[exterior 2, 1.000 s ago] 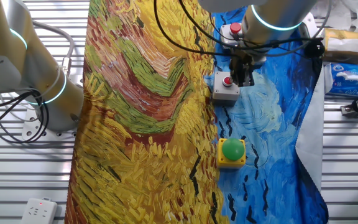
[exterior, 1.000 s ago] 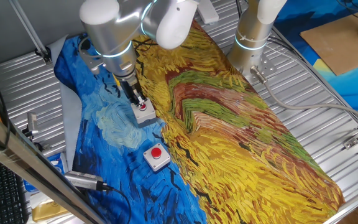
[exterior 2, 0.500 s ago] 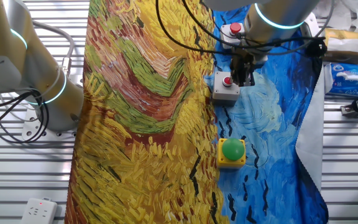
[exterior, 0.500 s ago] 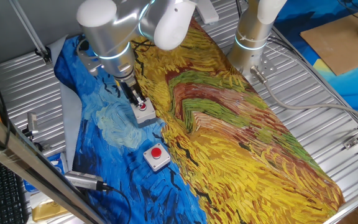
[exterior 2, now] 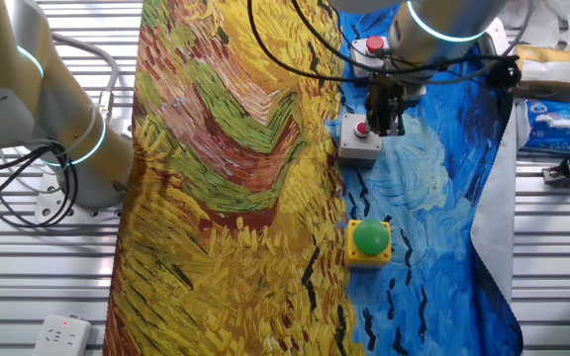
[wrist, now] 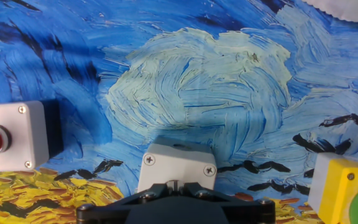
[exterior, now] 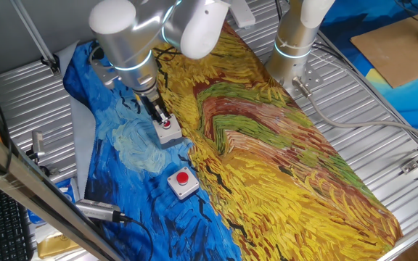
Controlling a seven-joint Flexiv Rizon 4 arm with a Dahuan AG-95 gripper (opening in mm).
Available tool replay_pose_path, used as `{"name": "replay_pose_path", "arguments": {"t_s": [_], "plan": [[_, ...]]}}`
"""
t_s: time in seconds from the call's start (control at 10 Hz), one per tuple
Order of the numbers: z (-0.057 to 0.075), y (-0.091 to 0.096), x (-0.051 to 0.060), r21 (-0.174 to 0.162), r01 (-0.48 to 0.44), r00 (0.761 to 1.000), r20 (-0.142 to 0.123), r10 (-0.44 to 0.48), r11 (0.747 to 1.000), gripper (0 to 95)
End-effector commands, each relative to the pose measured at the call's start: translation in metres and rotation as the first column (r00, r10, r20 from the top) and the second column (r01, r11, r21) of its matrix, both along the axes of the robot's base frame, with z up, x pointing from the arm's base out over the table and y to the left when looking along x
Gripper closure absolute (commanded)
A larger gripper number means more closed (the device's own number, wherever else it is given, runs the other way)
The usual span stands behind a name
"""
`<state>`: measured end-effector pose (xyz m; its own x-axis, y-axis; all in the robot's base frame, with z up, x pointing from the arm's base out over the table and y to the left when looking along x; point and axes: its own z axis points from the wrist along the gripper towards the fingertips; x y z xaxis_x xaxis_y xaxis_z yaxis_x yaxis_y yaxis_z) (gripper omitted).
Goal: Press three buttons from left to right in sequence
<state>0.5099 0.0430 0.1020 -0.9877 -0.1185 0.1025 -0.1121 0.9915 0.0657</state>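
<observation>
Painted cloth (exterior: 281,159) covering the table. Arm (exterior: 125,43) angled down over the blue part, its gripper (exterior 2: 384,119) at the middle grey button box (exterior 2: 359,138); fingers shut. Second red button (exterior: 183,181) and green button (exterior 2: 369,241) flank it.

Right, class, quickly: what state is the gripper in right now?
Gripper: down on the middle button; shut.

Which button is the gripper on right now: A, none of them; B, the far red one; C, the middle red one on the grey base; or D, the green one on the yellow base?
C: the gripper sits on the middle red button, with the green button and the other red button lying apart on either side.
</observation>
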Motion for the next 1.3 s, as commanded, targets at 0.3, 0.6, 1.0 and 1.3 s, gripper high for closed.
{"name": "replay_pose_path", "arguments": {"t_s": [0.3, 0.6, 1.0, 1.3], "plan": [[0.003, -0.003, -0.024, 0.003, -0.01, 1.0, -0.002, 0.01, 1.0, 95.0], [-0.004, 0.005, -0.034, 0.0, 0.0, 1.0, 0.001, 0.0, 1.0, 95.0], [0.016, 0.005, -0.031, 0.007, -0.005, 1.0, -0.017, 0.005, 1.0, 95.0], [0.012, 0.006, -0.03, 0.004, 0.004, 1.0, -0.023, -0.004, 1.0, 95.0]]}}
